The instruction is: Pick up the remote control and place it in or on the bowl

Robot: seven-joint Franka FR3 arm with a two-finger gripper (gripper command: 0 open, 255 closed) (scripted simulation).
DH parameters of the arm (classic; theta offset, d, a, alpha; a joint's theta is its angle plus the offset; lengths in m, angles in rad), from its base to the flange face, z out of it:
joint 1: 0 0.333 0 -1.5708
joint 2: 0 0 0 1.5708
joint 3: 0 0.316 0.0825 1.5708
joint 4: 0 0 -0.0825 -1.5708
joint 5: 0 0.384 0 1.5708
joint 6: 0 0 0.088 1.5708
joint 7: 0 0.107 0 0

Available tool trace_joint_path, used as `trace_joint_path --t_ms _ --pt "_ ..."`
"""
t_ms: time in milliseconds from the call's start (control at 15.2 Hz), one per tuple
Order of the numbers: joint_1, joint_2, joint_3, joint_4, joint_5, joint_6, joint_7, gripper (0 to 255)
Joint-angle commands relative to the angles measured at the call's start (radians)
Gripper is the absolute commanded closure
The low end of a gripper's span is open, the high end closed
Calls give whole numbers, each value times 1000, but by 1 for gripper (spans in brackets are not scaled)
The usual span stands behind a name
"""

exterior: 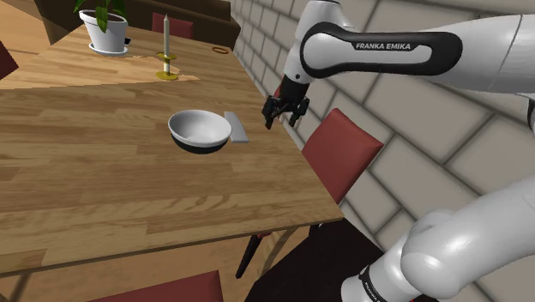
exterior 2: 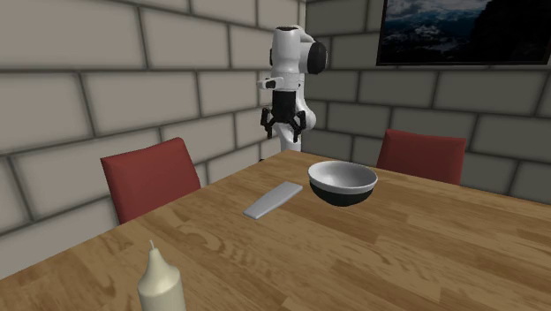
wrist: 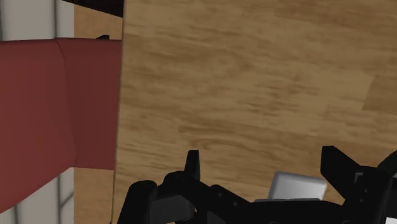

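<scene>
The remote control (exterior: 236,126) is a flat grey slab lying on the wooden table (exterior: 103,189), right beside the bowl (exterior: 200,131), which is white inside and dark outside. In the second exterior view the remote (exterior 2: 274,199) lies to the left of the bowl (exterior 2: 343,183). My black gripper (exterior: 285,116) hangs in the air over the table's edge, short of the remote, open and holding nothing; it also shows in the second exterior view (exterior 2: 283,126). In the wrist view one end of the remote (wrist: 296,188) shows low between my spread fingers (wrist: 192,162).
A red chair (exterior: 341,150) stands at the table's edge just below my gripper; another chair (exterior 2: 422,154) is beyond the bowl. A candle (exterior: 166,51), a potted plant (exterior: 106,30) and a small ring (exterior: 221,51) sit at the far end. A brick wall (exterior: 403,94) runs alongside.
</scene>
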Motion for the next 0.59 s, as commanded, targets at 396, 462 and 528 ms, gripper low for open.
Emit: trace_joint_path --t_ms 396,462,528 --pt "2 352 17 321 -33 5 137 0" --pt "3 396 16 368 -37 -1 152 0" --pt "6 440 15 416 -41 -8 165 0"
